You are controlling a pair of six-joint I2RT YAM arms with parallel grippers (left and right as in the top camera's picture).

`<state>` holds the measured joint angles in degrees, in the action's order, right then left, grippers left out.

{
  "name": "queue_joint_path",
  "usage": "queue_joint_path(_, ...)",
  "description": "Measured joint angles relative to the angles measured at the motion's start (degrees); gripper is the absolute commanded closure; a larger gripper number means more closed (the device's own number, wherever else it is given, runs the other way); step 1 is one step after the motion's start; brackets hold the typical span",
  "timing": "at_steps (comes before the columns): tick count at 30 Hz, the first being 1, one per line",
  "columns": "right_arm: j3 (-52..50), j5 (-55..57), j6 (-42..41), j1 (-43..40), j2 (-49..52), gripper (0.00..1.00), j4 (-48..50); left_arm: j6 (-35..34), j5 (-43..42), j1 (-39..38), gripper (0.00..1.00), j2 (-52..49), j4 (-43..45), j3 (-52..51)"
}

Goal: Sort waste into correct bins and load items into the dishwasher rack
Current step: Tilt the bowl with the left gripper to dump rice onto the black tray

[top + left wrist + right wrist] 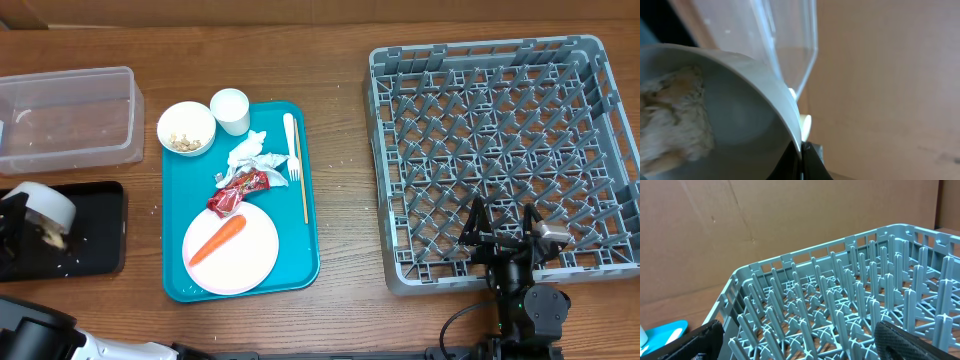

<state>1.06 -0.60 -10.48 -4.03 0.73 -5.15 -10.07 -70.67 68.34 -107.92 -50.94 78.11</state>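
While your left fingers pinch the rim of the tilted white bowl, the rice scraps cling inside it, right above the black tray, with the clear tub just beyond. I judge you need to tip the mouth further down toward that tray. Your right fingers stand spread and empty at the grey rack's near edge, well apart from the teal tray.

I see a round white bowl tilted over the shallow black tray; a small orange carrot lies on the round pink plate.
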Motion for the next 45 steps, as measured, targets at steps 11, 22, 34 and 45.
queue_joint_path(11,0.0,0.0,0.0,0.0,0.0,0.00,0.0,1.7,-3.3,0.0,0.96,-0.6,0.6,0.0)
queue_joint_path(22,0.0,0.0,0.0,0.0,0.0,0.00,0.0,4.6,-9.7,0.0,0.96,-8.1,-1.4,-0.1)
queue_joint_path(34,0.0,0.0,0.0,0.0,0.0,0.00,0.0,4.2,-13.3,0.0,0.96,-8.6,-4.5,-0.2)
queue_joint_path(45,0.0,0.0,0.0,0.0,0.0,0.00,0.0,0.7,-7.8,0.0,0.96,-8.7,-6.8,-0.2)
